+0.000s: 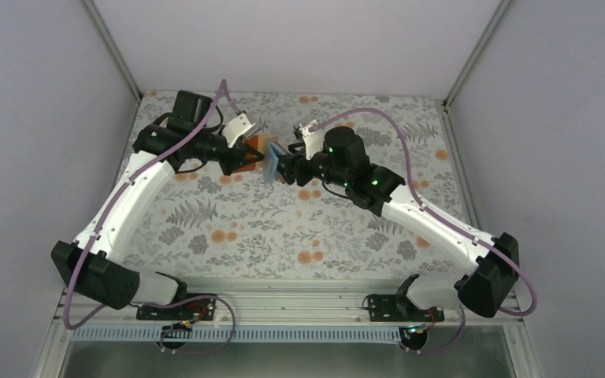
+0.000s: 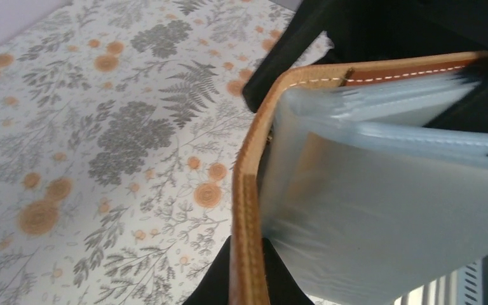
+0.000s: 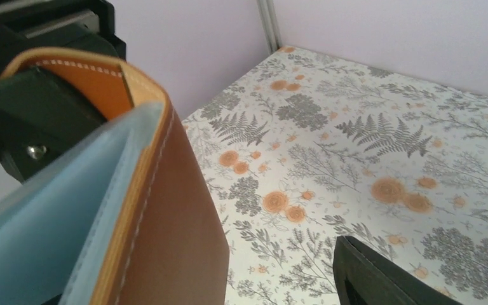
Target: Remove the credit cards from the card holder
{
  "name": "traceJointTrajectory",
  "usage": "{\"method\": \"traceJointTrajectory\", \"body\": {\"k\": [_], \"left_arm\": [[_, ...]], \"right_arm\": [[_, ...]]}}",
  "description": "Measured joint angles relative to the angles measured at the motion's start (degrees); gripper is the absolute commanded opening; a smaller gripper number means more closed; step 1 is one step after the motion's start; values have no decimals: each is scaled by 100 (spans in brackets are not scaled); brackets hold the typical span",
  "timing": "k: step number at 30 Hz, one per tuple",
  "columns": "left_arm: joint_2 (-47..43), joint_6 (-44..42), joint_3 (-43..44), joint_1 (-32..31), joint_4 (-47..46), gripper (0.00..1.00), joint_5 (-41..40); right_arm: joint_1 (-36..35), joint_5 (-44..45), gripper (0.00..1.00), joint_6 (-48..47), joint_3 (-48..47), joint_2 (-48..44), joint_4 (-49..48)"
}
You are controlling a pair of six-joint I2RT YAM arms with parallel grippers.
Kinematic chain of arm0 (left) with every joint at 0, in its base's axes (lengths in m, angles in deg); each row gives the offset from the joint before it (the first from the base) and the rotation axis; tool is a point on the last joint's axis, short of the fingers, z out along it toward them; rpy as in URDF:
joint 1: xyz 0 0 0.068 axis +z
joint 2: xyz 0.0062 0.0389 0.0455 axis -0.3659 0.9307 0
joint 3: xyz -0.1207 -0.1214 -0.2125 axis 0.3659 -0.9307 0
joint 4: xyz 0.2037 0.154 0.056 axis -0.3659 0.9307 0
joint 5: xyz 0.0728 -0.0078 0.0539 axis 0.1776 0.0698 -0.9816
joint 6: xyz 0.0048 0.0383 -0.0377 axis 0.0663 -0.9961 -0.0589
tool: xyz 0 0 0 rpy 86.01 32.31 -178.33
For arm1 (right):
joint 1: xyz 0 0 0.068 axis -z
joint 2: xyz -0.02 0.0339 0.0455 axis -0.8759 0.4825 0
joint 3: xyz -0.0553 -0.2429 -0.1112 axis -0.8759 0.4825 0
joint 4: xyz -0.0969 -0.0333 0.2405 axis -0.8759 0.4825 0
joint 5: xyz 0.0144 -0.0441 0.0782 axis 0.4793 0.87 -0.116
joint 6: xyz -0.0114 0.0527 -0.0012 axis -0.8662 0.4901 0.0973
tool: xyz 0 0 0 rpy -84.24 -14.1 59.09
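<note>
Left gripper pinches wallet cover. Right gripper fingers spread, flap seemingly between them; cards not visible. Nip a card edge only, pull straight out.

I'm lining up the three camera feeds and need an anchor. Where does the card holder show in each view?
Top external: the card holder is small, at upper centre, held open above the cloth.
Left wrist: the card holder fills the right half, with its tan edge at centre and its pale pockets facing the camera.
Right wrist: the card holder fills the left side, brown outer face showing.
Shared landmark: the floral tablecloth.
</note>
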Motion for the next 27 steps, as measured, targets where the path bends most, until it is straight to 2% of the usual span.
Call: {"method": "traceJointTrajectory", "body": {"k": [5, 6, 7, 10, 11, 12, 14, 23, 25, 27], "left_arm": [[-2, -164, 0, -13, 175, 3, 387], [-2, -184, 0, -11, 203, 11, 404], [-2, -195, -11, -7, 210, 24, 415], [0, -229, -28, -7, 208, 82, 420], [-2, -227, -33, -2, 216, 96, 411], [0, -223, -35, 0, 208, 100, 413], [-2, -216, -35, -20, 177, 100, 417], [-105, -199, -240, -44, 33, 96, 227], [-85, -221, -417, -31, 7, 90, -70], [15, -284, -590, 76, 61, 90, -264]], "right_arm": [[-4, -258, 54, 37, -179, 114, -37], [-4, -310, 51, 35, -225, 149, -42], [-7, -389, 47, 96, -282, 195, -66], [-9, -584, 26, 146, -378, 299, -96], [-9, -636, 18, 140, -404, 328, -94], [-9, -662, 11, 205, -452, 380, -85], [-13, -662, 4, 308, -577, 525, -46], [-13, -369, 4, 682, -837, 850, 363], [39, -378, 10, 682, -837, 918, 466], [164, -341, 17, 658, -839, 1038, 656]]}}
